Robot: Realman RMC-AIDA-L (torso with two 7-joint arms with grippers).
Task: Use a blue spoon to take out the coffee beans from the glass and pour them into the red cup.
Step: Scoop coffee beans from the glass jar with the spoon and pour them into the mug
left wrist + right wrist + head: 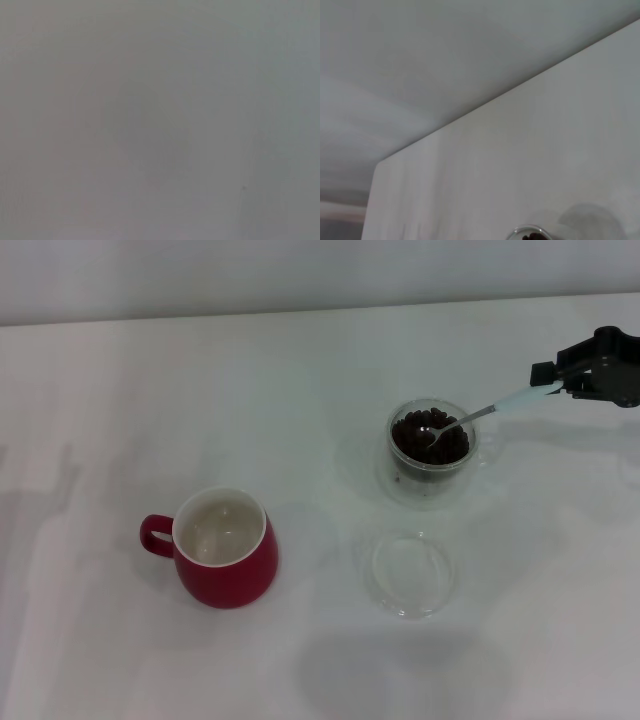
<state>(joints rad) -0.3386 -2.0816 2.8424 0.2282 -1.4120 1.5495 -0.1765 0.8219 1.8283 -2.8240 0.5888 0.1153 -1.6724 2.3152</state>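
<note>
Spoon bowl in the beans, right end effector (556,383) clenched on its handle.
You see the pale-blue-handled metal spoon (478,416) slanting down into the clear double-walled glass (431,452) of dark coffee beans (430,441); the dark red ceramic cup (228,550) stands well apart on the white table (90,420), bare surface between, with a flat clear glass dish (412,573) near the glass.

We see a dark red cup (228,550) with a white inside, nearly black coffee beans (430,439) in clear glass (431,451), a silver, pale-blue-handled spoon (482,414), and a white table (100,400).
</note>
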